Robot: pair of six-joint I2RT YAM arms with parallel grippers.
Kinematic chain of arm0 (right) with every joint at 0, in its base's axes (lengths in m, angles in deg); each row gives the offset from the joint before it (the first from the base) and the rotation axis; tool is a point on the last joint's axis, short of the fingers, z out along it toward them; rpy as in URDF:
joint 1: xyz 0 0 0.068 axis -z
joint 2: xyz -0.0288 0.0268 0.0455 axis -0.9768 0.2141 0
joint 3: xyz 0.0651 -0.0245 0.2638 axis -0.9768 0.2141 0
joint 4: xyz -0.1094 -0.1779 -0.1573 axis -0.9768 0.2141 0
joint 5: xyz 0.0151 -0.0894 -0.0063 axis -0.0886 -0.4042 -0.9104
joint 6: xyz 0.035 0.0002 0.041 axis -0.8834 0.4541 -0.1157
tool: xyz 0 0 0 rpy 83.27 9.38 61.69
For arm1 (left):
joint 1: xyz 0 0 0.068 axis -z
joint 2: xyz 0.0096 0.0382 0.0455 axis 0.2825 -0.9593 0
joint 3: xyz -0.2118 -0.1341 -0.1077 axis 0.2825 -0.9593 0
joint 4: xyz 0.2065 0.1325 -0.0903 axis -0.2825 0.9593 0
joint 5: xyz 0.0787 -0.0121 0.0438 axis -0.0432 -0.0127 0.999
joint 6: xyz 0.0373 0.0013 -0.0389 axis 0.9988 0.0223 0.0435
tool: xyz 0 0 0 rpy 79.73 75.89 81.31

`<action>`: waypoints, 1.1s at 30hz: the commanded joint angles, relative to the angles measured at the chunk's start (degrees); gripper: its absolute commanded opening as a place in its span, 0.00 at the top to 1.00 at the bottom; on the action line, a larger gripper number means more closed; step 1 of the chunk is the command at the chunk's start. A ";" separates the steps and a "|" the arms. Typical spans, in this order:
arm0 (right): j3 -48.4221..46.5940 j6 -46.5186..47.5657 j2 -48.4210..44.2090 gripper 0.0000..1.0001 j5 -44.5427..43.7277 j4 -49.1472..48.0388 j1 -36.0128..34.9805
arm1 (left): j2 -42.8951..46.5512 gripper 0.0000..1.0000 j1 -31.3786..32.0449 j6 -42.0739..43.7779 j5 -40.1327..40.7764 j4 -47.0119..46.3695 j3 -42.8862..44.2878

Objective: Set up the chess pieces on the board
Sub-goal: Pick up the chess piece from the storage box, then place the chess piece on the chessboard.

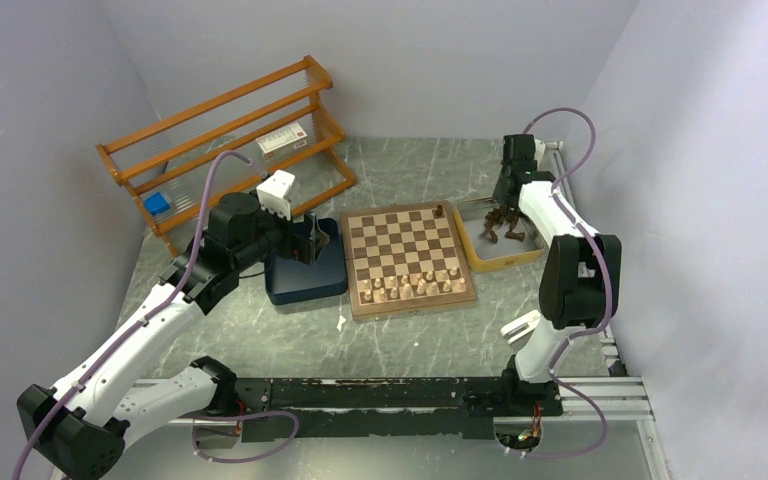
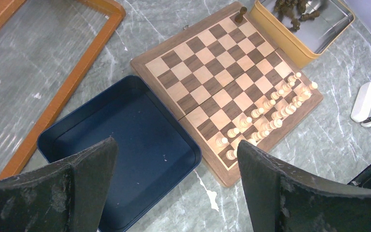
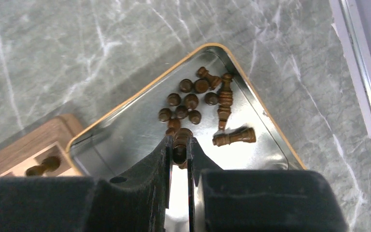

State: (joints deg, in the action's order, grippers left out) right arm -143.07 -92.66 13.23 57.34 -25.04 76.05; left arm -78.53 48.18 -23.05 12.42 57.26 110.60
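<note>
The board lies mid-table; it also shows in the left wrist view. Pale chessmen fill its two near rows. One dark chess piece stands on its far right corner square, also seen in the left wrist view. Several dark chess pieces lie in a yellow-rimmed metal tray. My right gripper is over that tray, shut on a dark chess piece. My left gripper is open and empty above the dark blue tray.
An orange wooden rack stands at the back left. A white stapler-like object lies right of the board, near the right arm's base. Metal rails run along the table's right edge.
</note>
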 commanded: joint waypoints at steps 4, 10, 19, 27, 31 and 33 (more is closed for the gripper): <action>-3.89 0.07 -2.90 0.88 -2.11 2.41 -3.44 | 0.32 0.02 0.40 0.51 0.24 -1.12 -0.37; -6.32 0.52 -3.06 0.88 1.12 2.55 -7.23 | 0.41 0.02 0.38 0.51 0.16 -1.22 -0.37; -9.82 -1.82 -0.75 0.87 6.22 1.92 -14.72 | 0.50 0.02 0.39 0.53 0.26 -1.22 -0.37; -12.26 -3.93 4.38 0.87 8.24 1.98 -19.88 | 0.51 0.02 0.40 0.52 0.24 -1.22 -0.37; -13.13 -4.61 6.69 0.86 8.44 2.23 -21.14 | 0.50 0.02 0.36 0.56 0.16 -1.29 -0.35; -14.01 -4.70 8.05 0.86 8.58 2.73 -21.58 | 0.56 0.02 0.34 0.65 0.22 -1.23 -0.35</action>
State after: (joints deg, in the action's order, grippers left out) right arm -154.17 -96.27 18.91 65.45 -22.96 55.29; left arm -78.53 48.18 -23.05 12.42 57.26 110.60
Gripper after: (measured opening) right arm 0.167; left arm 0.977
